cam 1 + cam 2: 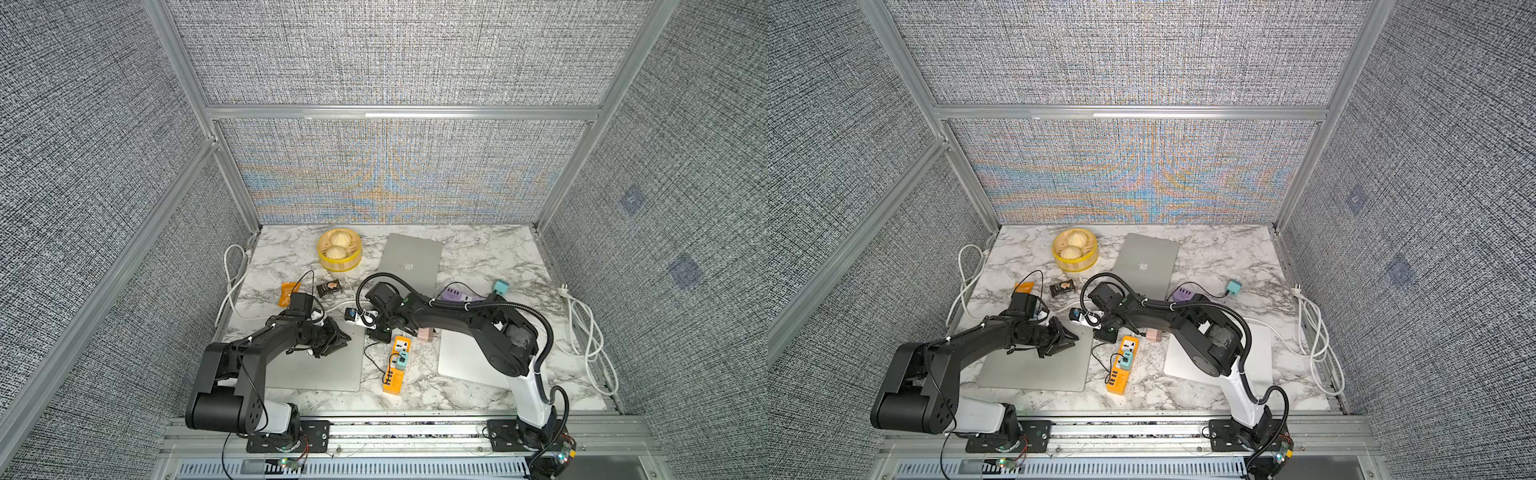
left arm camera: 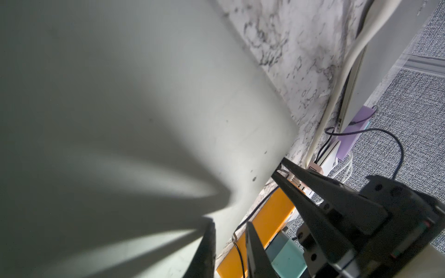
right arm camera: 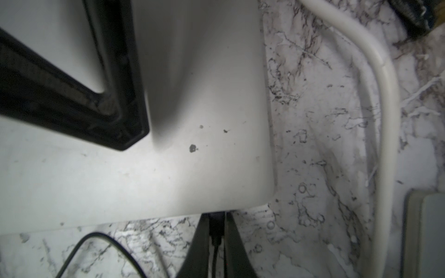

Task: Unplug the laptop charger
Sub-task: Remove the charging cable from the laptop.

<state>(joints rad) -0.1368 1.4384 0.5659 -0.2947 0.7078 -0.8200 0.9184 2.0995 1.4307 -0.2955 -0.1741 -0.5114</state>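
In both top views my left gripper (image 1: 347, 336) (image 1: 1074, 337) is part open and empty, tips resting on the lid of the laptop (image 1: 316, 370) (image 1: 1038, 370), whose corner lies just ahead of them. My right gripper (image 1: 374, 332) (image 1: 1100, 332) sits just across that edge, facing my left one; from up here I cannot make out what it holds. In the left wrist view the laptop (image 2: 120, 96) fills the space under and ahead of my left fingers, and past its corner my right gripper (image 2: 283, 167) is pinched together at the lid's edge. In the right wrist view my right gripper (image 3: 216, 216) is clamped on the black plug (image 3: 216, 227), which sits between my fingers, butted against the laptop's edge at my tips. Its cable (image 3: 214, 257) runs back between the fingers. My left gripper (image 3: 125, 144) rests on the lid beyond.
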